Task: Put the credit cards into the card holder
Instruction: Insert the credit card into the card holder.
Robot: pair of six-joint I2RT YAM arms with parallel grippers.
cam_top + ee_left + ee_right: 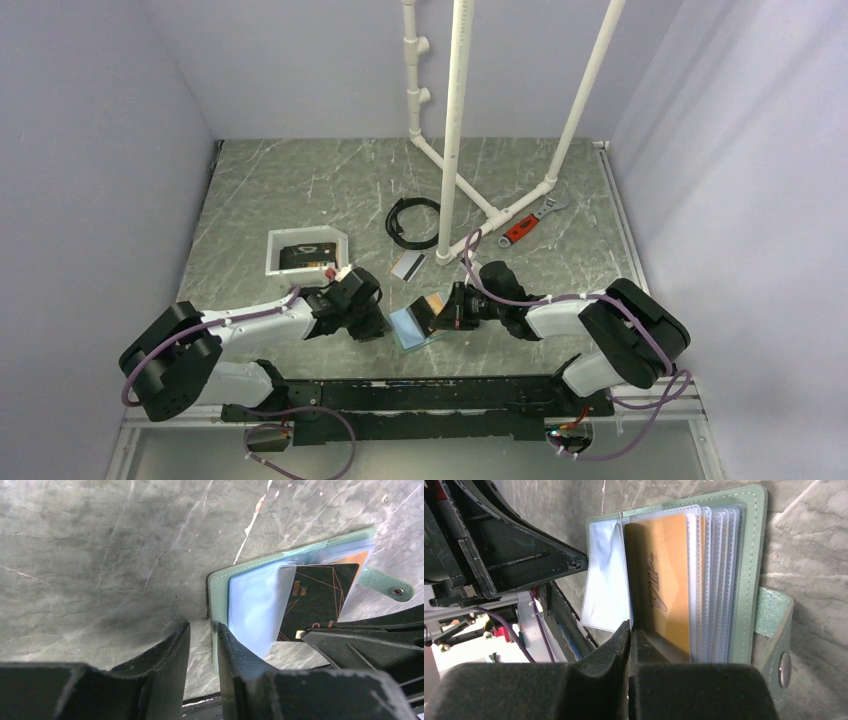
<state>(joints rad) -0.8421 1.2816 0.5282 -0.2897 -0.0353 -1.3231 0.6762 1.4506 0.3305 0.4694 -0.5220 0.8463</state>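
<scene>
Starting at left, your left hand (202,630) stands parted, one finger against the card holder (222,587), which lies open on the bench (300,180). Your right hand (629,632) is clenched on a dark card (315,600) partly inside a sleeve (255,610).

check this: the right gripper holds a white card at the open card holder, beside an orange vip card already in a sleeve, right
Not quite. The right gripper holds a black card, not a white one; the left wrist view shows its dark face. The rest stands: the card holder lies open, and an orange VIP card sits in a sleeve beside it.
</scene>
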